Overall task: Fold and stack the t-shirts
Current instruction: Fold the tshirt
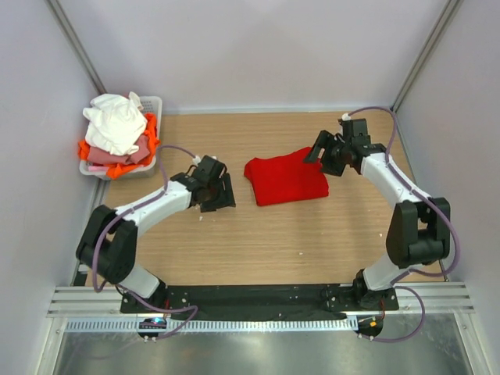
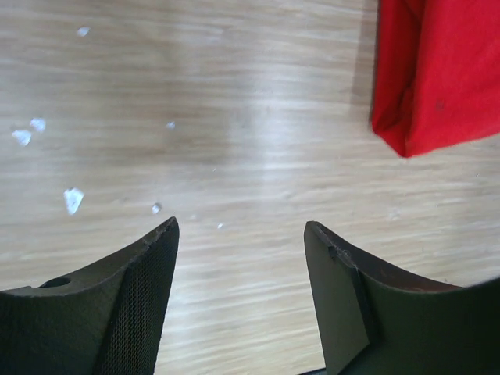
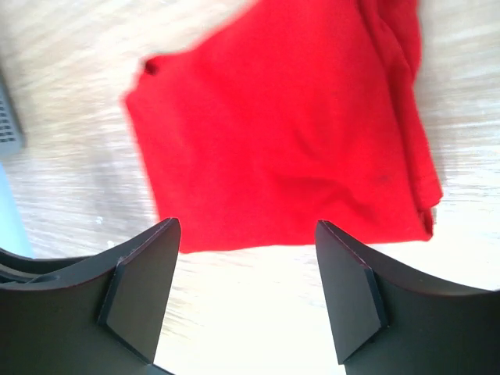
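Red t-shirt [image 1: 286, 181] folded, seemingly rectangular.

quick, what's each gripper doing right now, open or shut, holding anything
Left gripper: open, empty, over the wooden table.
Right gripper: open, empty, near the folded bright red cloth t-shirt.

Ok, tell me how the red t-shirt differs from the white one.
Colour: the red t-shirt is bright red, the white t-shirt white. Pose: the red t-shirt lies folded flat; the white t-shirt is crumpled. Place: the red t-shirt sits alone on the table; the white t-shirt lies on top in the basket. Shared: neither is held.
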Tool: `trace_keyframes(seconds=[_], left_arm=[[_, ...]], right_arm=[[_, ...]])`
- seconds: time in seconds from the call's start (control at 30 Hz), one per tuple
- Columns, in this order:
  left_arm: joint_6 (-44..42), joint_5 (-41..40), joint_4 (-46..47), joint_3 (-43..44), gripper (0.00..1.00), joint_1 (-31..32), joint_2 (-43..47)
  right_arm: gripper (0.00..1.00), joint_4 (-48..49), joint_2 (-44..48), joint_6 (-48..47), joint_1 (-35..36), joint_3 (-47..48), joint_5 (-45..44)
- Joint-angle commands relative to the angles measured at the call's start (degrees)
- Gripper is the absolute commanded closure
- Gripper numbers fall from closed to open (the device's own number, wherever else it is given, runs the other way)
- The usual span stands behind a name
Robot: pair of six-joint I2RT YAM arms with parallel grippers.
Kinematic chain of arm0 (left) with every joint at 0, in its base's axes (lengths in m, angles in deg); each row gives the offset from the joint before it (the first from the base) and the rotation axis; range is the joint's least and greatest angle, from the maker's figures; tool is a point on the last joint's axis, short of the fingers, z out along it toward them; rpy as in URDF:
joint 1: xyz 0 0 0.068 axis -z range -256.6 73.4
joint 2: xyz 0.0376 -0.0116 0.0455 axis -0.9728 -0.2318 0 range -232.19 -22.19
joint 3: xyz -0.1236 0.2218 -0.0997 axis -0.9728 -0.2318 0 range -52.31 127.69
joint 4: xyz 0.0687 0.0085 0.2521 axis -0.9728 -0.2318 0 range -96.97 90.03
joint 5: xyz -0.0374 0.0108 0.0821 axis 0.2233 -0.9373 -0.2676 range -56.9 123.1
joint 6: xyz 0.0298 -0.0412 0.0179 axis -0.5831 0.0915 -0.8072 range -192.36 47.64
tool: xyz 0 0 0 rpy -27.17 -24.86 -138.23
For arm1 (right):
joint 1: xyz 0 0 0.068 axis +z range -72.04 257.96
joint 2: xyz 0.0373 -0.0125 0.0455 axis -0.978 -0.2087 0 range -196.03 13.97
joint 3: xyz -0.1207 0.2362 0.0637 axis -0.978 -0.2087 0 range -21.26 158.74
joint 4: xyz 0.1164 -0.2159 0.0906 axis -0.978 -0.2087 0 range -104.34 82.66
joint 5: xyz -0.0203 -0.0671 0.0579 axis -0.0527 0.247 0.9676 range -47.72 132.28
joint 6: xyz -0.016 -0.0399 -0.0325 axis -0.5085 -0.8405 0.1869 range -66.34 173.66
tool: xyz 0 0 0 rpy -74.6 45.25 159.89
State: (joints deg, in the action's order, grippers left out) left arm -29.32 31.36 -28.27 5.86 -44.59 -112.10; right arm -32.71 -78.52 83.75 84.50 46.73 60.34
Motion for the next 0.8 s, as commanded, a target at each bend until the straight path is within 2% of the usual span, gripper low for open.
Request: trace_keyframes(seconds=[0.0, 0.07, 0.13, 0.2, 0.33, 0.5, 0.77], left_arm=[[-2.1, -2.7, -0.9, -4.7, 0.33, -0.1, 5.4], [-3.2, -1.7, 2.3, -7.9, 0.33, -0.1, 7.3], [-3.3, -1.2, 4.8, -11.7, 0.33, -0.1, 7.8], [-3.1, -0.3, 6.8, -14.0, 0.34, 0.0, 9.0], [-2.4, -0.6, 12.5, -20.5, 0.34, 0.1, 11.6], [-2.0, 0.0, 19.7, -26.3, 0.35, 0.1, 12.9], [-1.8, -0.1, 25.8, -30.1, 0.37, 0.4, 12.3]], right_arm=[[0.24, -4.6, 4.9, -0.4, 2.5, 2.5, -4.2], [0.23, -3.8, 4.3, -1.6, 5.7, 3.5, -5.7], [0.22, -8.8, -0.7, -2.4, 12.9, 8.5, -12.6], [0.22, -11.8, -4.2, -1.7, 18.1, 10.4, -14.9], [0.22, -13.5, -10.0, 3.0, 21.5, 13.3, -21.7], [0.23, -18.4, -18.1, 2.0, 25.7, 20.0, -31.1], [0.23, -23.1, -34.4, -2.2, 28.9, 33.8, -30.8]])
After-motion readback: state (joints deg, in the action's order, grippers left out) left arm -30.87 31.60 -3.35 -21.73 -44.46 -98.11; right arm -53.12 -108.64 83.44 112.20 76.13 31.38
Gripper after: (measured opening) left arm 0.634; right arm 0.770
